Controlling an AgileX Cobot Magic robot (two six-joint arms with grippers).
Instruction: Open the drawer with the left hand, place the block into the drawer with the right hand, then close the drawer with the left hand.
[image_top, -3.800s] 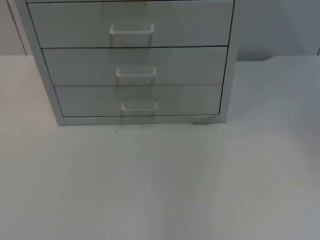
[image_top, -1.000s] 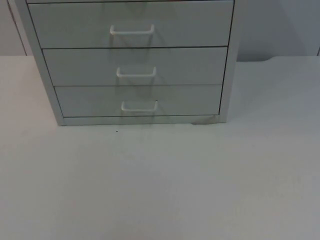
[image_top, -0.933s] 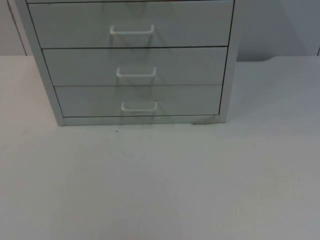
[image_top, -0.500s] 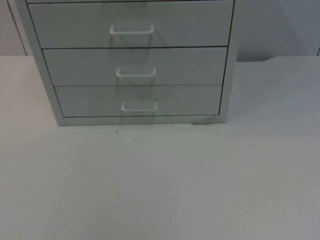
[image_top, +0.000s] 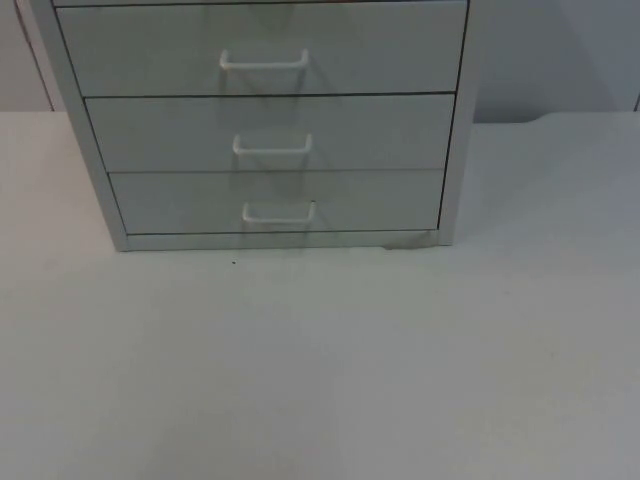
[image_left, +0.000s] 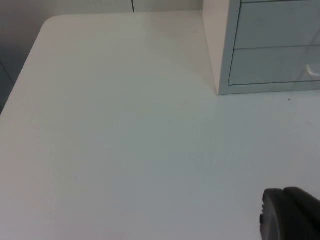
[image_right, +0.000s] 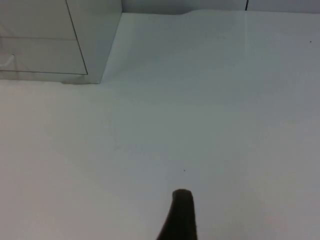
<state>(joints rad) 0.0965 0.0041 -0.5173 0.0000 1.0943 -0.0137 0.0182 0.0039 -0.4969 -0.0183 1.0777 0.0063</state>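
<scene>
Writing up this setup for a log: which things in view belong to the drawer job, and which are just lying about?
Belongs to the job:
- drawer cabinet, all three drawers shut
- left gripper, over the table left of the cabinet
- right gripper, over the table right of the cabinet

Just there:
- white table
- grey partition wall

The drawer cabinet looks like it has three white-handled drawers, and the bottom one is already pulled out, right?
Not quite. The cabinet does show three drawers with white handles, but the bottom drawer is shut, its front flush with the two above. The top view shows this.
</scene>
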